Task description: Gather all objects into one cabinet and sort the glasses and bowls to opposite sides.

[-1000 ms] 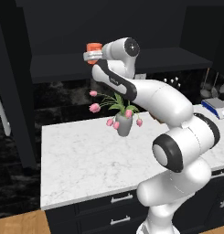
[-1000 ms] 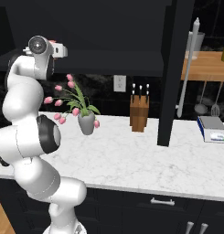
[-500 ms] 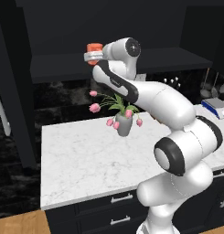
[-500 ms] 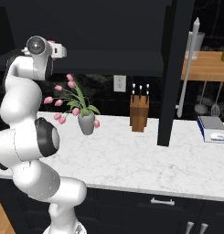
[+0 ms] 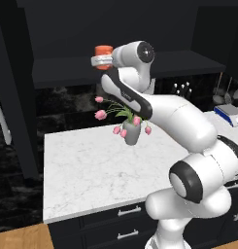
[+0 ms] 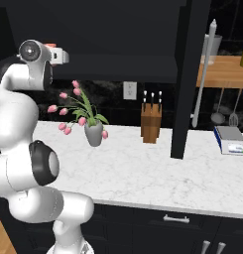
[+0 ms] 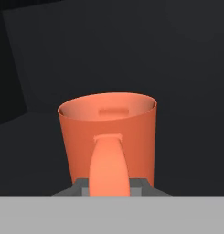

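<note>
One orange mug is pinched by its handle between the fingers and is held high at the dark shelf of the black cabinet, so the step in hand seems to be the placing of a glass inside. The next move probably asks to keep hold of the mug and draw it back, away from the shelf. Around the mug the inside looks free, but the shelf edge is just below and the tulips on the worktop stand under the arm
</note>
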